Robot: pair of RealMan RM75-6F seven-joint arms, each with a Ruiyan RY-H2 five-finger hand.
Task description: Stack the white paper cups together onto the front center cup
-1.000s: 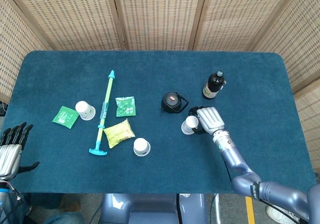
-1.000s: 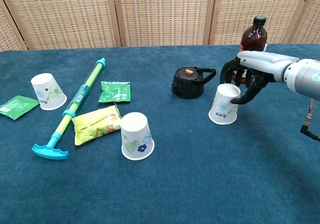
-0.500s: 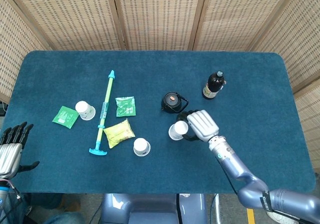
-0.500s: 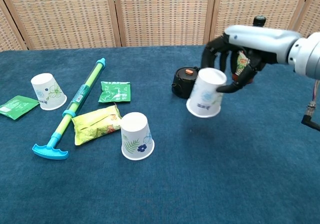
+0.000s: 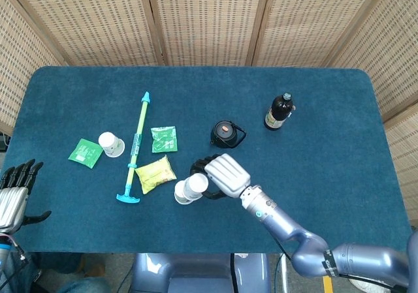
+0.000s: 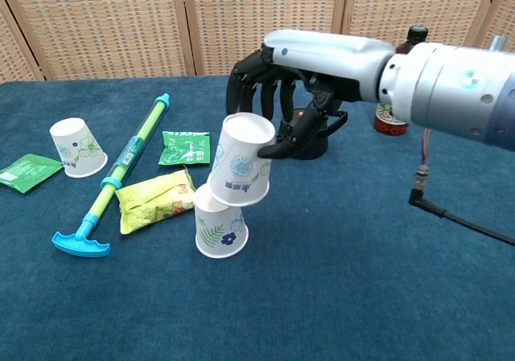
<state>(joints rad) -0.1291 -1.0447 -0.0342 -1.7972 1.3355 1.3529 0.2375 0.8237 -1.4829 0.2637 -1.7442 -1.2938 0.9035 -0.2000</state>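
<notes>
My right hand (image 6: 278, 96) (image 5: 222, 173) holds an upside-down white paper cup (image 6: 241, 162) (image 5: 196, 186) tilted, just above the front center cup (image 6: 218, 227) (image 5: 181, 194), which stands upside down on the blue table. The held cup's rim overlaps the top of the lower cup in the chest view. A third white cup (image 6: 76, 146) (image 5: 112, 144) stands upside down at the far left. My left hand (image 5: 14, 192) hangs off the table's left front edge, fingers apart, holding nothing.
A green and blue long-handled tool (image 6: 121, 170) and a yellow-green packet (image 6: 154, 198) lie left of the front cup. One green packet lies further left, another behind the yellow-green packet. A black kettle (image 5: 225, 134) and a brown bottle (image 5: 279, 111) stand behind the right hand.
My right hand lifted the cup from beside the kettle and carried it leftward and forward until it hovers over the front center cup. The left hand stayed still.
</notes>
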